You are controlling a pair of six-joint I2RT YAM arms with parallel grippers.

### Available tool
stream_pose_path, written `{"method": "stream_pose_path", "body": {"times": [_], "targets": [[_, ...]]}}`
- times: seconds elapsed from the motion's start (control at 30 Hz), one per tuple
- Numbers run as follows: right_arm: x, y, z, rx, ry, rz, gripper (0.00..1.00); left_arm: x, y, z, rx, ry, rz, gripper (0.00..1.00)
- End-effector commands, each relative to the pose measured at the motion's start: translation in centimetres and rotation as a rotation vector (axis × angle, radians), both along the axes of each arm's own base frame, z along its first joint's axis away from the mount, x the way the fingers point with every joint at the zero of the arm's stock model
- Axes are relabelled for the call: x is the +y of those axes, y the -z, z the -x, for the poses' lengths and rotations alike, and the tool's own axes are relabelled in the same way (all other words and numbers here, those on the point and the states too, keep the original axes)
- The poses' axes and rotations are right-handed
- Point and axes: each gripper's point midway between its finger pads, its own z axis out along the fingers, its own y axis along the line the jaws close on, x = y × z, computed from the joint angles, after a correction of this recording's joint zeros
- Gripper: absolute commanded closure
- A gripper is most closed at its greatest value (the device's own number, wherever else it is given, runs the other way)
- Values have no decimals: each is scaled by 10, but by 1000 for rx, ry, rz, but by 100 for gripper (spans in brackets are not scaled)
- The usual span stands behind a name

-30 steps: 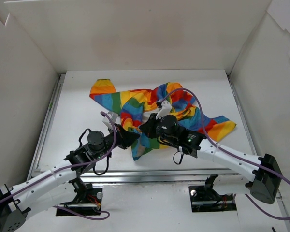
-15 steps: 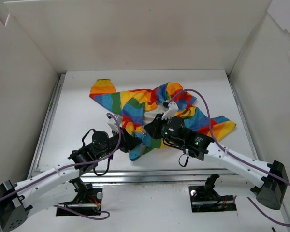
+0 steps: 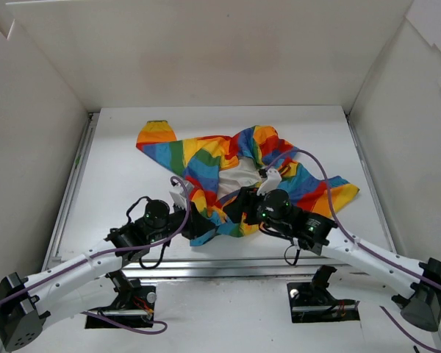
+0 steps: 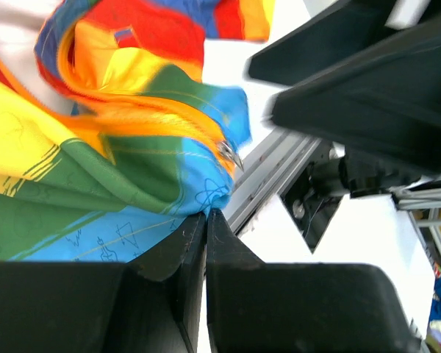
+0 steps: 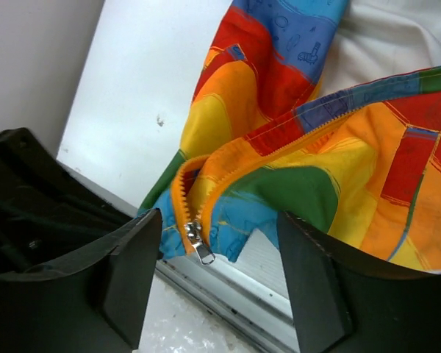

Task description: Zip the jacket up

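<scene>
left hand (image 4: 206,224) clenched on jacket (image 3: 206,158) blue hem | right hand (image 5: 219,220) released, straddling zipper pull (image 5: 198,243) | doodle prints illegible

Jacket (image 4: 73,184) blurred, cropped top and left; zipper pull (image 4: 228,153) indistinct.

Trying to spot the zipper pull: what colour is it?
The jacket's zipper pull is silver metal; right wrist view shows it best.

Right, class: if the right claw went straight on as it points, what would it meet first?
Probably the zip slider on the jacket, at its blue hem, straight ahead of the open right claw; depth is unclear, so the hem might come first.
</scene>
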Motion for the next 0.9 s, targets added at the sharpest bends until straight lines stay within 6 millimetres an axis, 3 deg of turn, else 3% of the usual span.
{"method": "stream_pose_path", "body": {"times": [0.0,0.13,0.17,0.2,0.27,0.33,0.47,0.6,0.63,0.87], "targets": [[-12,-24,6,-35,2,-34,37,-7,-28,5,-64,57,36,100],[-24,-20,19,-23,-39,36,41,-7,-27,6,-62,65,36,100],[-23,-21,24,-31,-91,61,53,-7,-29,7,-67,70,41,100],[-20,-22,28,-44,-132,69,78,-8,-30,7,-71,71,44,100],[-7,-26,39,-59,-265,103,100,-8,-30,7,-73,74,50,100],[1,-15,46,-65,-358,190,100,-9,-32,7,-74,78,55,100],[20,-14,59,-96,-472,222,100,-8,-32,10,-77,89,58,100],[22,-14,63,-126,-510,245,67,-8,-32,12,-79,99,58,100],[23,-12,63,-132,-531,263,64,-8,-32,12,-80,101,56,100],[25,0,65,-105,-548,342,63,-9,-34,13,-85,110,57,100]]}}
